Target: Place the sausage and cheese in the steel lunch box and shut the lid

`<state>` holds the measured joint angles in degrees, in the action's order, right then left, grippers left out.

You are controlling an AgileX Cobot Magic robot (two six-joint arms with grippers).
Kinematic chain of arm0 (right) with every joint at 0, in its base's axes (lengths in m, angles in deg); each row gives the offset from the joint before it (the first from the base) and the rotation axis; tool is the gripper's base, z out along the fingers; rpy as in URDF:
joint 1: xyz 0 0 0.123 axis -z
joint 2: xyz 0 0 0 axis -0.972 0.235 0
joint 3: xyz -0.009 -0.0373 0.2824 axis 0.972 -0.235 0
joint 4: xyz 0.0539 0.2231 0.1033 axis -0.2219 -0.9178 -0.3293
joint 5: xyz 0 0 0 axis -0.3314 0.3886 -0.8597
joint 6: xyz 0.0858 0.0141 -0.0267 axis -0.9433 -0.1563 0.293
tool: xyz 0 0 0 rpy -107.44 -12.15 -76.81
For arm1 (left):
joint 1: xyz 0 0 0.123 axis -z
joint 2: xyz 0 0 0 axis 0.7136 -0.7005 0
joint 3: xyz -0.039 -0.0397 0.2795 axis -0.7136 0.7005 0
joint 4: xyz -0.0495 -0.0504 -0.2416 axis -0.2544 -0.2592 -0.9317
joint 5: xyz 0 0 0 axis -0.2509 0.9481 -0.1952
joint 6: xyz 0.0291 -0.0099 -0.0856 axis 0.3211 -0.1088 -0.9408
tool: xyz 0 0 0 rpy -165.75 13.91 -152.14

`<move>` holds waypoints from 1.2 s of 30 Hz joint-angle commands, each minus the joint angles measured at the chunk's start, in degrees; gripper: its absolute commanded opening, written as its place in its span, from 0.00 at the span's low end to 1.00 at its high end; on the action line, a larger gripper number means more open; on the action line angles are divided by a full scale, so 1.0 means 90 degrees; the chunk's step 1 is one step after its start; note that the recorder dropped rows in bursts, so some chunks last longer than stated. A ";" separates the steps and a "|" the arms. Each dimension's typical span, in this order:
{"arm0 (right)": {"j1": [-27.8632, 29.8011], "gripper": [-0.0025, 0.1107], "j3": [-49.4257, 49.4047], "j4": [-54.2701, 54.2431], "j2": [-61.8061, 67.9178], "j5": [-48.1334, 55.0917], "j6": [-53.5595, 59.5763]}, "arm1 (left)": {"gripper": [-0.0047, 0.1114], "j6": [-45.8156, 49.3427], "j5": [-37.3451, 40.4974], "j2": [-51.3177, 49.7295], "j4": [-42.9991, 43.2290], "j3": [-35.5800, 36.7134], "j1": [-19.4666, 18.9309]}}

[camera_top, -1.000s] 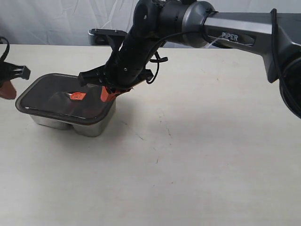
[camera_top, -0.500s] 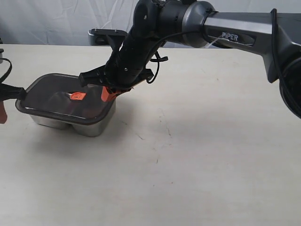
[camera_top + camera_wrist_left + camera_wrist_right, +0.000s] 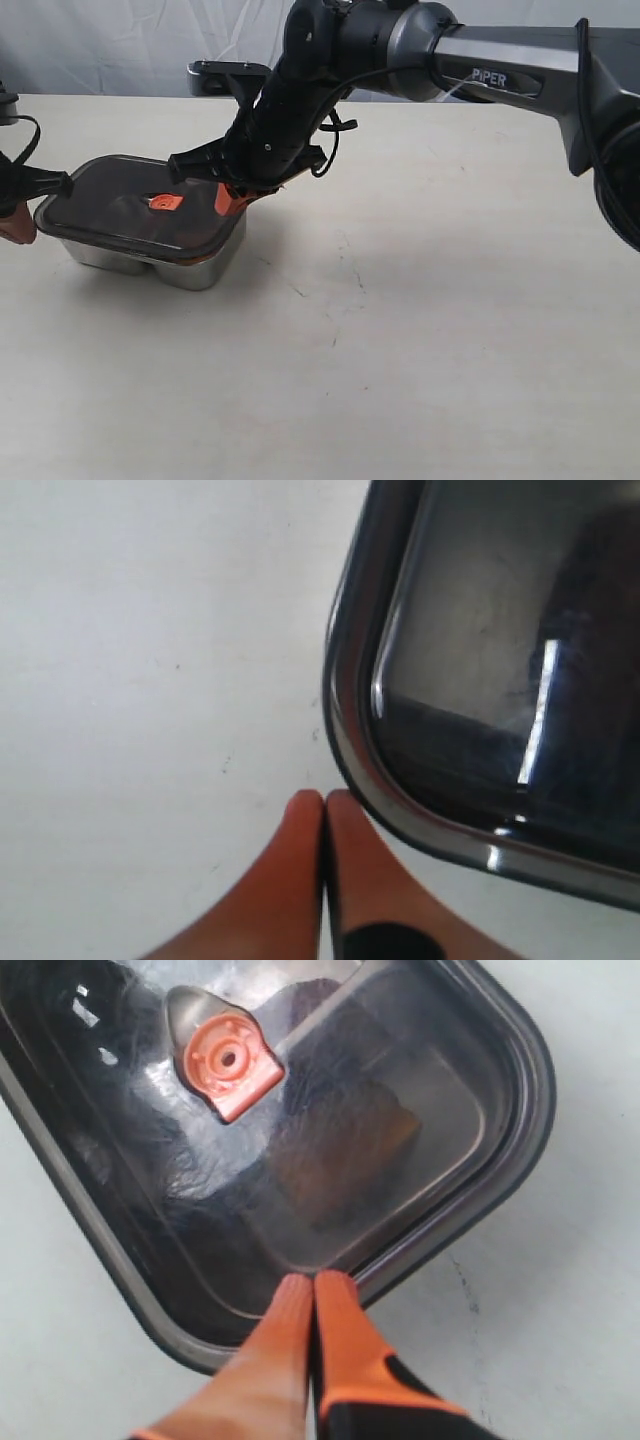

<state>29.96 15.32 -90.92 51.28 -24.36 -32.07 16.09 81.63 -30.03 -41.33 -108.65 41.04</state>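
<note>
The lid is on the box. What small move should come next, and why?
Probably press the lid down with the shut right gripper: its tips sit over the lid's rim, and the lid looks laid on the steel lunch box, perhaps not sealed.

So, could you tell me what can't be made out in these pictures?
- sausage: no view shows it; the dark lid veils the contents.
- cheese: right wrist view, perhaps the dim orange-brown patch under the lid.
- lid's far edge: exterior view, behind the right gripper.
- left gripper: exterior view, partly cut off by the frame edge.
- steel lunch box divider: covered by the lid.
</note>
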 commanded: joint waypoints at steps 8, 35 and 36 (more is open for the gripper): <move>-0.0001 0.01 0.0042 0.0063 -0.0013 -0.0066 0.0045 | 0.04 0.0180 -0.0135 -0.0264 -0.0360 -0.0051 0.0003; -0.0001 0.01 0.0042 0.0189 0.0343 -0.0218 0.0100 | 0.04 0.1161 -0.0469 -0.0424 -0.1254 -0.0555 0.0003; -0.0001 0.01 0.0042 0.0189 0.0375 -0.0218 0.0100 | 0.04 0.1161 -0.0469 -0.0483 -0.1254 -0.0555 0.0003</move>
<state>29.96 15.32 -89.57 53.86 -25.63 -31.66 26.30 77.29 -32.96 -52.10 -113.22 41.04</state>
